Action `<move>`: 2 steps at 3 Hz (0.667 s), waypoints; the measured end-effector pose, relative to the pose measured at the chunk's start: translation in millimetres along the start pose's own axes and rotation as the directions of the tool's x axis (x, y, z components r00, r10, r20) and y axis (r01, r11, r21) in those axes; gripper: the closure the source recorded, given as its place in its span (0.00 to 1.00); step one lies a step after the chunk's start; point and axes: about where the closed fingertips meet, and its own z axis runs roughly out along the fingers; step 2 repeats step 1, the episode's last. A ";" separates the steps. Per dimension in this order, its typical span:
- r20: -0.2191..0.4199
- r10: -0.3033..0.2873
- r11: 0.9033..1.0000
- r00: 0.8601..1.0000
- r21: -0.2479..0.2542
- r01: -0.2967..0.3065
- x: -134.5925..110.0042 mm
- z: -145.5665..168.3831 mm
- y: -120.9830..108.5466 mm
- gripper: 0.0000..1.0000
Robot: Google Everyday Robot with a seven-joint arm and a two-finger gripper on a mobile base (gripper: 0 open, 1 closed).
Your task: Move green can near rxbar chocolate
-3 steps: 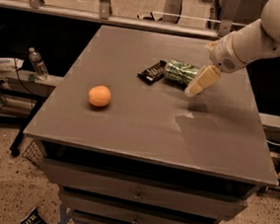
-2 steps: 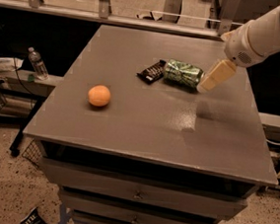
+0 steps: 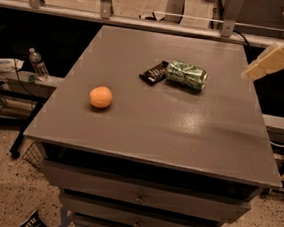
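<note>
On the worktop (image 3: 180, 134), toward its far side, the can (image 3: 186, 75) lies on its side just beside the bar (image 3: 153, 72), so I judge the task done. The gripper (image 3: 267, 65) hangs beyond the right edge, carrying nothing; it is open.

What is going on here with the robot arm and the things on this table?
The robot's gripper hangs in the air above the right edge of the grey table, touching nothing. The shiny green metal can lies on its side right beside the small flat black wrapped bar. The round orange fruit sits apart, further left. The can's move looks done.
</note>
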 end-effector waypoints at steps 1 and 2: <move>0.005 0.035 0.992 0.999 0.119 -0.035 11.2 -50.0 -25.5 0.00; 0.005 0.035 0.992 0.999 0.119 -0.035 11.2 -50.0 -25.5 0.00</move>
